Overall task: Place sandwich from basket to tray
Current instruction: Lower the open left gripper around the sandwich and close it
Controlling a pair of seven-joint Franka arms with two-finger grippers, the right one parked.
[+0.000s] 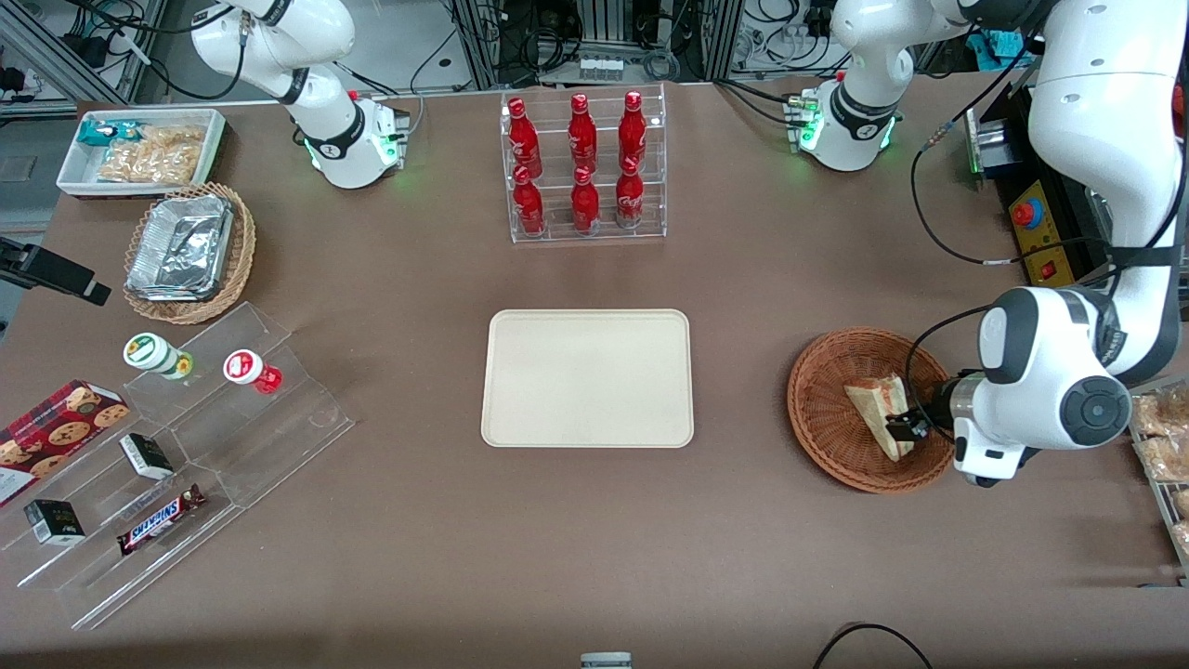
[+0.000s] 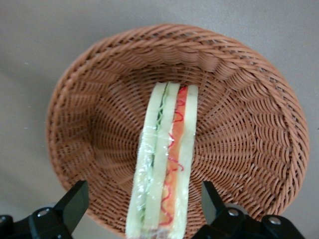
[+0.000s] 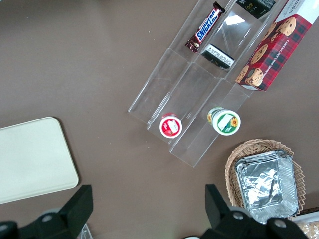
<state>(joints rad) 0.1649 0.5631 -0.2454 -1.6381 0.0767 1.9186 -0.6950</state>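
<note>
Sitting bare mid-table, the tray (image 1: 587,378) has nothing on it yet, so the transfer itself is all still to do. Wicker basket (image 1: 871,409), toward the working arm's end of the table, holds the wrapped sandwich (image 1: 882,413) lying on its side. Left gripper (image 2: 144,209) is low over the basket, fingers (image 2: 75,201) spread wide with one on each side of the sandwich's near end and clear gaps to the bread. No grasp yet; close, lift, carry and release remain.

Left arm bent low, its gripper (image 2: 142,209) pointing down, fingers (image 2: 75,201) apparently spread wide apart
</note>
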